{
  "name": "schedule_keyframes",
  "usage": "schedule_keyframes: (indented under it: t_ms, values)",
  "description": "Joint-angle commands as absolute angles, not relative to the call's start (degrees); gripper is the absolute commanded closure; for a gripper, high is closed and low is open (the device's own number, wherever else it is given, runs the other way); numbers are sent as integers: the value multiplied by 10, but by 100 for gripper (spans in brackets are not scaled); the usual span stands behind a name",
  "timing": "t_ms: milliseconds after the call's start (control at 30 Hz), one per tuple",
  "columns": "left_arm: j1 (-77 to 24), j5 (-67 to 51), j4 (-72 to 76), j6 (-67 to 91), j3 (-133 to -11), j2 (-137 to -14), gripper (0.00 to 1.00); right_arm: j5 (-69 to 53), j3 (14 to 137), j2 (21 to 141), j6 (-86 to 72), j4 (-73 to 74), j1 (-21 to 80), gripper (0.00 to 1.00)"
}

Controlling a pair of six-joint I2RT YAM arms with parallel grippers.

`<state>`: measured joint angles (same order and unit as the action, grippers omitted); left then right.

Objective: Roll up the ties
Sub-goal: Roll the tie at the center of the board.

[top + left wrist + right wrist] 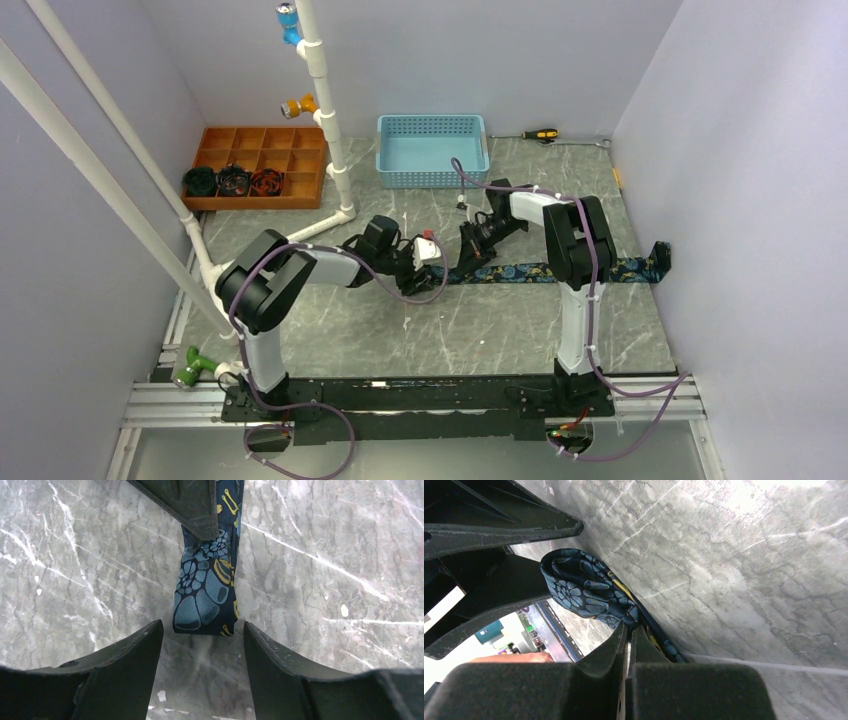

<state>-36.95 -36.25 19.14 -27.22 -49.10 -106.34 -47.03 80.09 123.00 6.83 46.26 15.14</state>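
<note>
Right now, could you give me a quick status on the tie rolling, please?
Left gripper open at tie end. Right gripper shut on tie. No obstruction seen.

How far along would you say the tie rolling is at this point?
Done, it seems: three dark rolls sit in the wooden tray. In hand: the right tool pinches the tie by its folded end; the left tool is open, facing that end. Left: most of the tie lies flat, unrolled.
</note>
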Motion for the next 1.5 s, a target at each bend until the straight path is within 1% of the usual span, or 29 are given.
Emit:
schedule_keyframes:
  t_ms: [0,100,300,633,900,967,1100,1133,1267,1400,1467]
  values:
    - [-374,-386,179,-265,-509,-1084,37,-384,773,1239,93,443,156,100]
    - [-379,-409,178,-263,-515,-1069,47,-384,770,1239,92,442,156,100]
    - [-403,-405,179,-254,-539,-1068,55,-386,768,1238,91,441,156,100]
    - [-415,-387,196,-203,-613,-1133,54,-388,764,1236,89,439,156,100]
    - [-423,-372,190,-227,-618,-1167,54,-404,755,1230,82,433,156,100]
    - [-425,-368,188,-235,-610,-1169,56,-410,751,1229,78,430,156,100]
    - [-429,-342,164,-250,-602,-1167,64,-422,754,1225,77,438,156,100]
    - [-430,-336,154,-254,-599,-1164,65,-424,757,1221,78,445,155,99]
    - [-430,-318,92,-285,-596,-1152,70,-456,770,1189,81,482,132,84]
    - [-432,-300,49,-304,-601,-1154,70,-489,781,1160,97,525,104,67]
    - [-434,-292,37,-310,-603,-1156,70,-504,780,1150,104,541,98,65]
